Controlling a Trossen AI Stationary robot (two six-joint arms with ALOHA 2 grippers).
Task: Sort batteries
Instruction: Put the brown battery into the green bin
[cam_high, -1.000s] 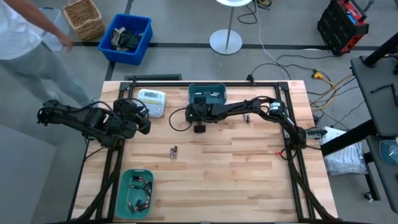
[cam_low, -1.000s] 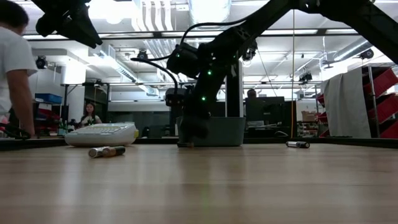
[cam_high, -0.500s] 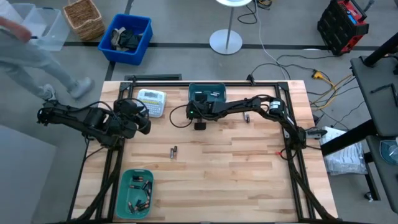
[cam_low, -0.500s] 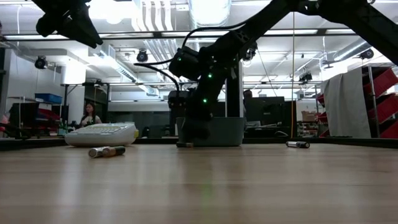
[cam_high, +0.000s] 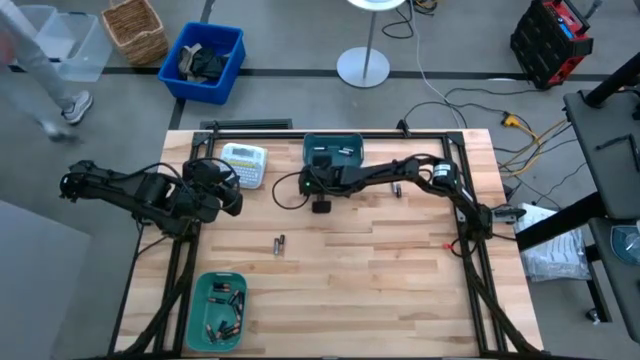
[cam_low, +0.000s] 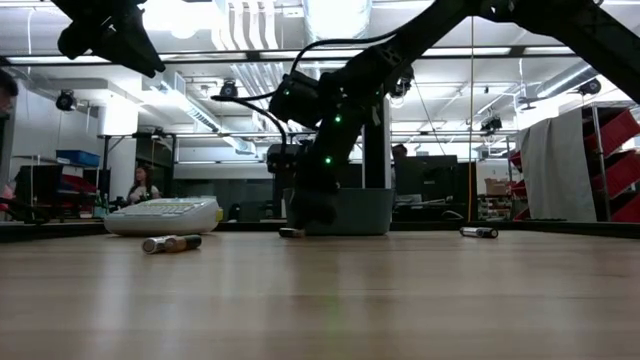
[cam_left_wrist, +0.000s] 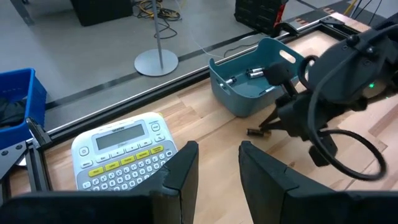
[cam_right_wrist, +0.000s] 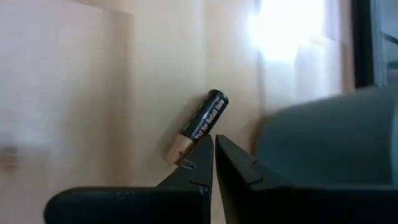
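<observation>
A dark battery with a gold end (cam_right_wrist: 200, 126) lies on the table by the near wall of the far teal bin (cam_high: 333, 153), which holds a few batteries. My right gripper (cam_right_wrist: 213, 144) is shut, low over the table, its tips at this battery's gold end (cam_low: 289, 232). Two batteries (cam_high: 279, 243) lie mid-table, and two more (cam_high: 396, 187) sit right of the far bin. A second teal bin (cam_high: 218, 310) at the near left holds several batteries. My left gripper (cam_left_wrist: 217, 163) hangs open above the table's left side, near the white label-maker (cam_high: 244, 163). My right gripper points steeply down beside the far bin, and its shut fingertips (cam_right_wrist: 200, 151) stand right at the battery's gold end (cam_right_wrist: 179, 146). Whether they touch it, I cannot tell. The battery lies flat on the table.
The label-maker (cam_left_wrist: 124, 152) sits left of the far bin. A blue crate (cam_high: 205, 60) and a wicker basket (cam_high: 135, 28) stand on the floor beyond the far edge. Bare wood spreads over the table's middle and right.
My right gripper has stayed low beside the far bin. A person beyond the table's far left corner has walked away to the left.
</observation>
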